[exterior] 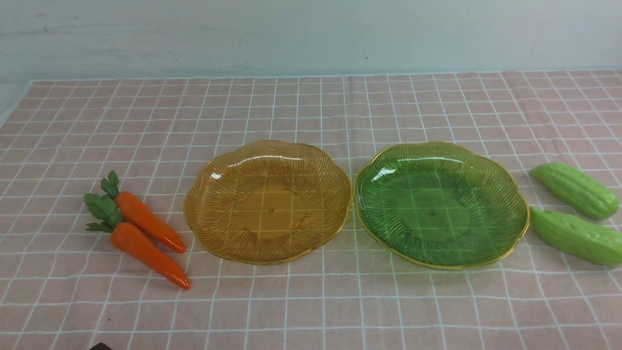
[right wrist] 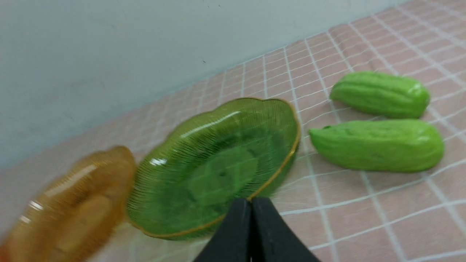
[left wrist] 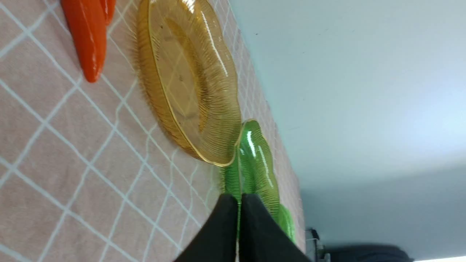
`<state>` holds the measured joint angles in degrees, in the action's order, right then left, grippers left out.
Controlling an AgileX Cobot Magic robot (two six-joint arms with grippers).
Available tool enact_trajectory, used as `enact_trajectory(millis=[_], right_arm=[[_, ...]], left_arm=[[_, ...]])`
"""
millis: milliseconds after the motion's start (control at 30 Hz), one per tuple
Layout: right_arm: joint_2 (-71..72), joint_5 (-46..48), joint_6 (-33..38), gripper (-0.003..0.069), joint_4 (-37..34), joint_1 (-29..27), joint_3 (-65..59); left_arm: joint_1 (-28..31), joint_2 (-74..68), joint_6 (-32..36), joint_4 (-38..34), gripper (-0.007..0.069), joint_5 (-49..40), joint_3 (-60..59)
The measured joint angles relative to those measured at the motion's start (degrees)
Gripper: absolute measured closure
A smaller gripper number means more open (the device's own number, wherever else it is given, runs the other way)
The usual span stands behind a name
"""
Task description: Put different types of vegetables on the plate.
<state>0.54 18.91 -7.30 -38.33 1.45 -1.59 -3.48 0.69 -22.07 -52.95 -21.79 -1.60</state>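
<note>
left gripper (left wrist: 236, 200): black, smooth, plain, fingers narrowing to slim blunt ends | right gripper (right wrist: 251, 203): matching black, same tapered fingers, soft dull finish | front view: only a small dark rounded bit of the robot (exterior: 100, 346) at the near edge, too little to make out | markings: none legible

Grid-clothed table (exterior: 311, 311), two plates (exterior: 270, 209) (exterior: 432, 214), carrots (exterior: 149, 255), gourds (exterior: 576, 189)

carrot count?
2: one carrot left of the amber plate, the other beside it, nearer the robot. No others in view.
</note>
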Motion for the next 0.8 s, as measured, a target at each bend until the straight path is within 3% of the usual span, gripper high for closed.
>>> enact_trajectory(millis=[33,167,367,433,533,733,800], right_arm=[[0.0,-0.19,-0.72,0.0676,-3.79,0.0,0.0],[0.0,-1.15,-0.52,0.0676,-7.94,0.0,0.0],[0.0,-1.2,7.3,0.0676,-7.21,0.0,5.95],[-1.1,-0.44,11.46,0.0676,-4.45,0.0,11.5],[-11.5,9.48,14.03,0.0676,5.41,0.0,22.17],[-26.38,21.04,9.64,0.0675,16.04,0.0,28.37],[-36.18,24.03,4.5,0.0669,22.08,0.0,31.53]], left_arm=[[0.0,0.0,0.24,-2.06,0.0628,0.49,0.0],[0.0,0.0,2.68,-3.58,0.0628,1.55,0.0],[0.0,-0.31,9.25,-3.38,0.0628,-3.69,4.16],[0.0,-2.77,10.6,-1.34,0.0628,-6.9,7.58],[0.0,-11.2,11.21,5.33,0.0628,-13.19,13.14],[0.0,-23.52,13.16,15.05,0.0628,-22.37,19.32],[0.0,-32.86,16.74,20.27,0.0627,-27.44,23.81]])
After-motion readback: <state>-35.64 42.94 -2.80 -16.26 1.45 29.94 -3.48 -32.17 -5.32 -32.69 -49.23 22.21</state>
